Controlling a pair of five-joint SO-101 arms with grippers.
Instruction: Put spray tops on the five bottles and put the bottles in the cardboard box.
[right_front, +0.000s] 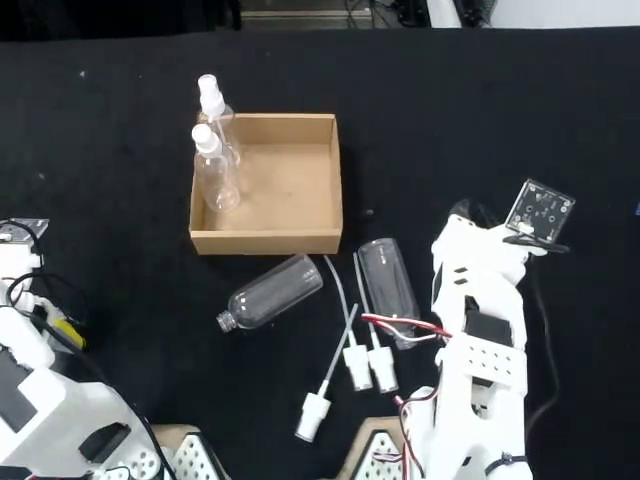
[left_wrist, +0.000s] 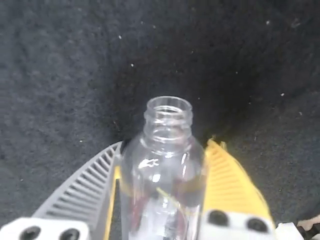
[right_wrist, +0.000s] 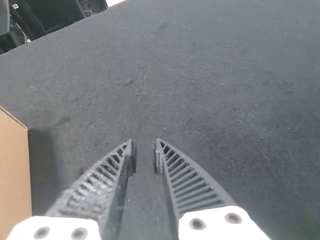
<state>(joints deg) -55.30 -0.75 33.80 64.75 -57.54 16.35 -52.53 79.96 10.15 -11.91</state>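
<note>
A cardboard box (right_front: 300, 240) stands mid-table, and its brown wall (right_wrist: 11, 175) also edges the right wrist view. Two clear bottles with white spray tops (right_front: 216, 176) stand upright inside it at the left wall. In front of the box lie two open bottles, one (right_front: 272, 292) to the left and one (right_front: 388, 290) to the right. Three loose spray tops (right_front: 358, 366) (right_front: 383, 370) (right_front: 314, 416) lie near them. My left gripper (left_wrist: 162, 200) is closing on a third open bottle (left_wrist: 167, 150), neck pointing away. My right gripper (right_wrist: 143, 152) is shut and empty over bare cloth beside the box.
Black cloth covers the table. The right arm (right_front: 480, 340) stretches from the front edge next to the right-hand lying bottle, red and white wires crossing that bottle's near end. The left arm (right_front: 30, 385) sits at the front left corner.
</note>
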